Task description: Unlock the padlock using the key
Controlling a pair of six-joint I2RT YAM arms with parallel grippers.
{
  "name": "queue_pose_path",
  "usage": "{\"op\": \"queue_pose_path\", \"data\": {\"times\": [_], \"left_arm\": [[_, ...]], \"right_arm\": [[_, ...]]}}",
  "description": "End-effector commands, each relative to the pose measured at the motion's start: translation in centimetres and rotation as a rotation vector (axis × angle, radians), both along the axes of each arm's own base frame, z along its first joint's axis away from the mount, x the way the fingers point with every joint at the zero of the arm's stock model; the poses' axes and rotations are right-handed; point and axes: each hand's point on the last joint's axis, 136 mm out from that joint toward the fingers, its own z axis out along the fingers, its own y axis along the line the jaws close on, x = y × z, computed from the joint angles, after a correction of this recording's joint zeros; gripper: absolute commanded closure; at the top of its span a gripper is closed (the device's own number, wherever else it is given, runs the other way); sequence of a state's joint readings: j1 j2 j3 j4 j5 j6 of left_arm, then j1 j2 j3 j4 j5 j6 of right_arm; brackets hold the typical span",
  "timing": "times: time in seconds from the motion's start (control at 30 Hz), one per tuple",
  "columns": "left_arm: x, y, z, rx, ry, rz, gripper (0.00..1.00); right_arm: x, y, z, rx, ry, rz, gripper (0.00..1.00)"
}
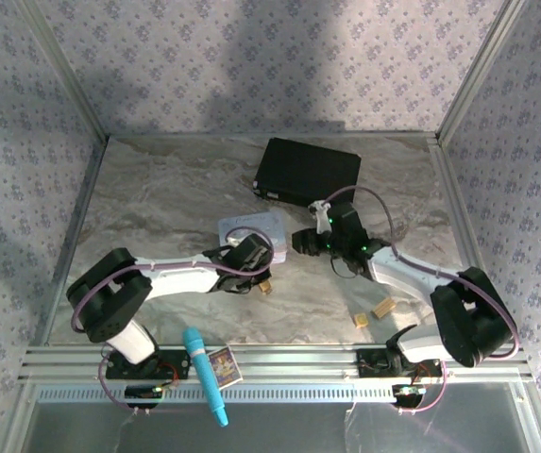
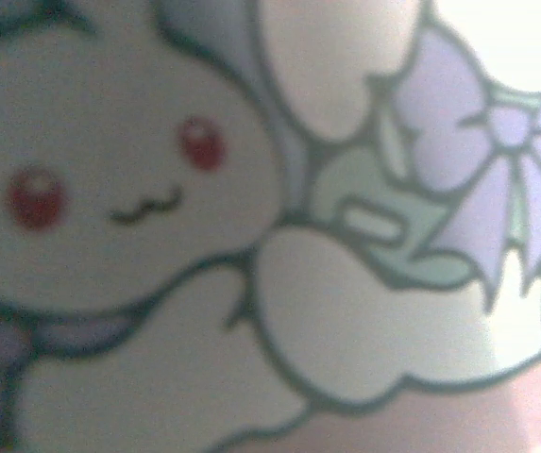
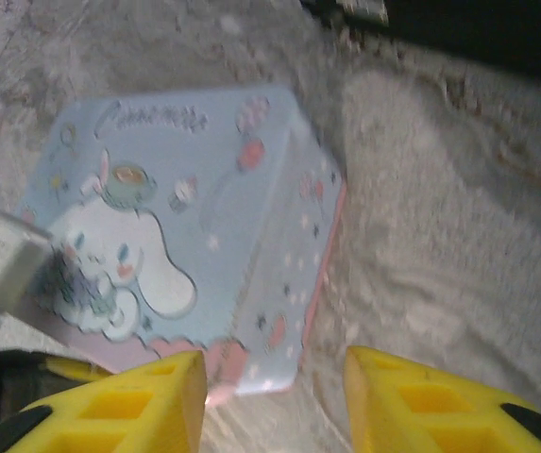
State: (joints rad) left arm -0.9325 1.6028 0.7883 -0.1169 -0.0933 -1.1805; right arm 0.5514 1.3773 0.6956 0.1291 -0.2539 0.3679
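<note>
The padlock (image 1: 264, 286) is a tiny brass speck on the marble table, just below my left gripper (image 1: 251, 253). That gripper hovers over the pastel cartoon tin (image 1: 251, 229), so close that the left wrist view is a blur of the tin's lid (image 2: 157, 189); it is shut. My right gripper (image 3: 275, 377) stands open just right of the tin (image 3: 185, 217), its yellow fingers (image 3: 157, 401) apart. The tin's near corner lies just beyond the fingertips. The key is out of view.
A black box (image 1: 308, 170) lies at the back of the table. Two tan blocks (image 1: 372, 312) sit near the right arm's base. A blue tool (image 1: 204, 373) and a small card (image 1: 224, 364) rest on the front rail.
</note>
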Motion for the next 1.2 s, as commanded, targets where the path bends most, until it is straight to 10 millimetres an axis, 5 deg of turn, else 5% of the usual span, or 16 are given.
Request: {"op": "queue_pose_path", "data": {"times": [0.0,0.37,0.77,0.83,1.17], "left_arm": [[-1.4,4.2,-2.5,0.265,0.054,-0.040,0.91],[-2.4,3.5,-2.8,0.381,0.088,-0.111,0.83],[-3.7,7.9,-0.9,0.793,0.112,-0.248,0.77],[-4.1,7.5,-1.2,0.769,0.104,-0.269,0.64],[-5.7,5.2,-3.0,0.607,0.133,-0.306,0.58]], "right_arm": [[0.3,0.2,-0.6,-0.119,0.000,0.021,0.55],[0.5,0.8,-1.7,-0.125,0.022,0.027,0.55],[0.7,0.5,-2.3,-0.125,0.035,0.010,0.56],[0.7,0.5,-2.4,-0.126,0.036,0.009,0.56],[0.6,0.2,-2.9,-0.129,0.044,0.005,0.57]]}}
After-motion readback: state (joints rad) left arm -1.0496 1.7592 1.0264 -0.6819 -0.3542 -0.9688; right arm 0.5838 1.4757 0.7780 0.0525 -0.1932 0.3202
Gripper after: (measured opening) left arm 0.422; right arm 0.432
